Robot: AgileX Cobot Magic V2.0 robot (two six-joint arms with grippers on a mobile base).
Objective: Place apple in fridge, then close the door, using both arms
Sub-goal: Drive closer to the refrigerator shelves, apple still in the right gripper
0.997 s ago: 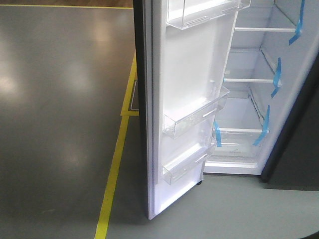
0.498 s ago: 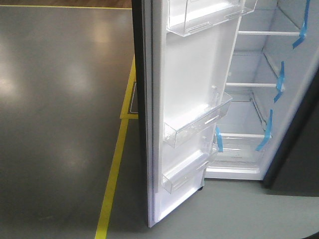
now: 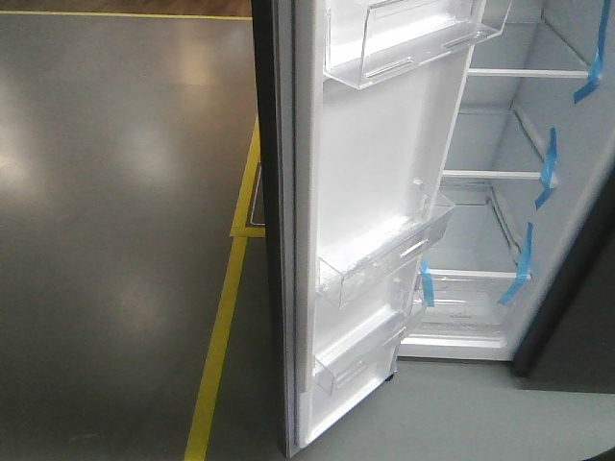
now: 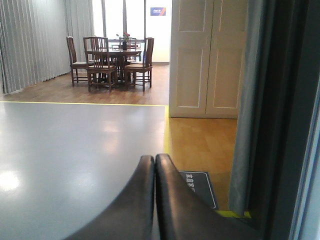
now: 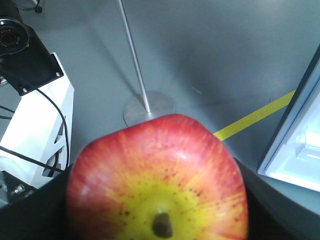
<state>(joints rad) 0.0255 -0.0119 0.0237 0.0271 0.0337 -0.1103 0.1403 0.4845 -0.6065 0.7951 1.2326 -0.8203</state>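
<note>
— Two grippers here; what does the right gripper (image 5: 157, 212) have?
— It is clamped on the apple (image 5: 157, 165), with black fingers (image 5: 267, 205) showing at either side of it.
— How does the apple look?
— It fills the lower middle of the right wrist view. It is red with fine streaks round the shoulder and yellow with red freckles toward the dimple, where a short dark stem sits.
— Where is it?
— Held in the air outside the fridge, over grey floor (image 5: 215, 60) crossed by a yellow line (image 5: 250, 120). A metal stand (image 5: 147, 107) rises behind it. The lit white corner at the right edge is probably the door's, though too little shows to be sure.
— And the left gripper (image 4: 154, 162)?
— Pressed closed with nothing in it, pointing across the floor toward a table (image 4: 120, 51) and chairs (image 4: 100, 65).
— The fridge (image 3: 500, 211) itself?
— Open in the front view, with a white interior, glass shelves (image 3: 524, 73) and strips of blue tape (image 3: 548, 168). The door (image 3: 370, 182) stands swung wide with its white inner face to the camera, and it carries three clear bins (image 3: 384, 254).
</note>
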